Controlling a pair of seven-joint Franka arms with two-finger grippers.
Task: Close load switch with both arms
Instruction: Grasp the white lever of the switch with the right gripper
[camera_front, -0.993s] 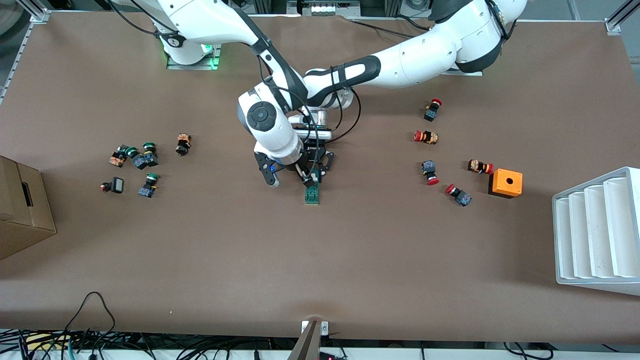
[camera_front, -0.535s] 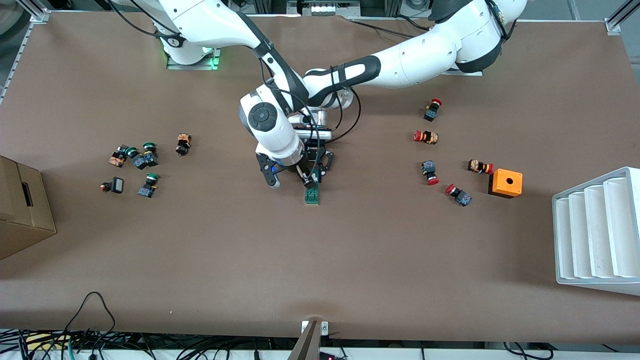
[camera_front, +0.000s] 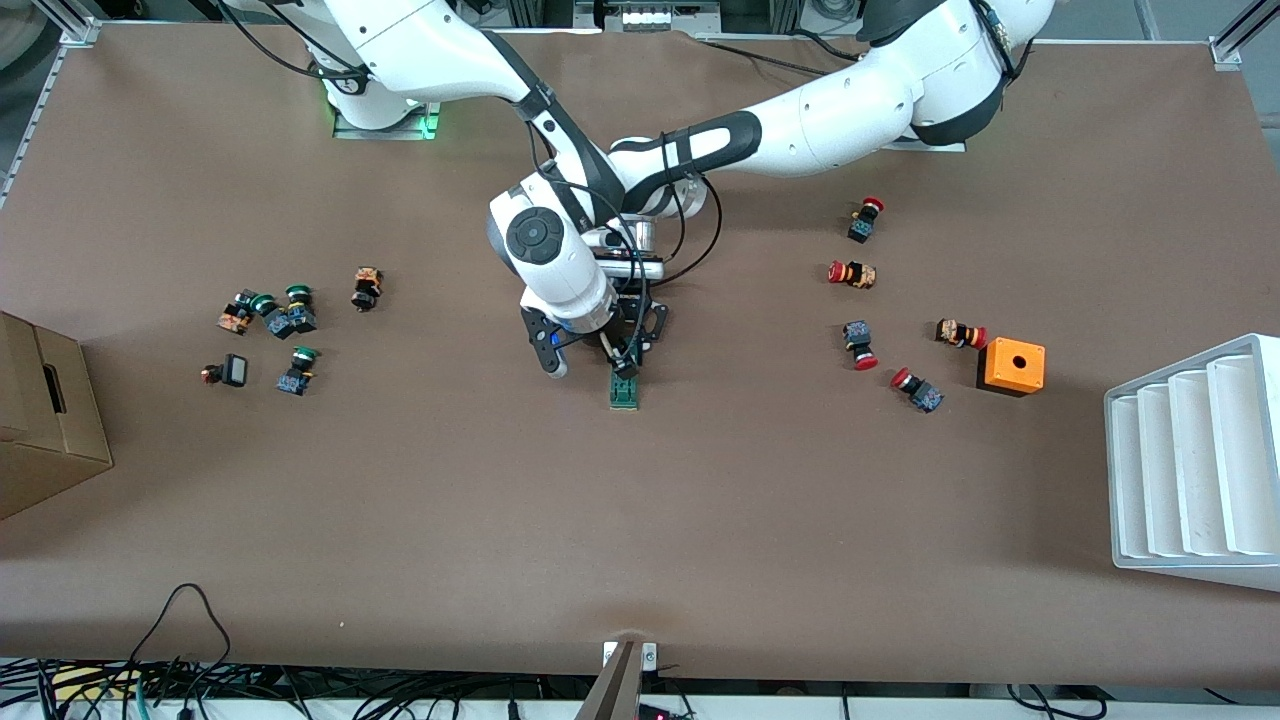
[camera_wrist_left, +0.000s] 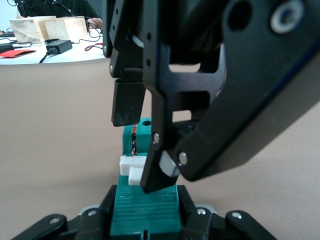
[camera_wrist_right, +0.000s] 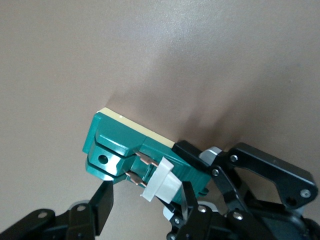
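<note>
**Pressing the blade home on the load switch**

The load switch (camera_front: 624, 390), a small narrow dark-green plastic block with a white tab, lay flat on the brown desk (camera_front: 700, 500) near its middle, well apart from the red-capped push buttons (camera_front: 860, 345) toward my left arm's end and the green-capped push buttons (camera_front: 285, 310) toward my right arm's end. My left hand (camera_wrist_left: 145, 225) was clamped on the green body at the end farther from the front camera, fingers shut against its two sides, pinning it to the desk. My right hand (camera_front: 590, 355) was down over the same end, its fingers apart: one finger (camera_wrist_right: 187, 197) sat just beside the white tab (camera_wrist_right: 161, 181), the other finger (camera_wrist_right: 100, 207) stood clear of the block and touched nothing.

The tab was raised on its two copper blades (camera_wrist_right: 141, 169), so I judged the switch not yet closed. To do this step well, I reckoned the right finger should bear squarely on the tab's broad face and push it down toward the green body, along the blades' own swing and not across them, where the copper might bend. The left hand's grip had to hold firm, because the block was light and would probably skid or tip under a slanted push. Slow, steady pressure seemed wiser than a jab.
</note>
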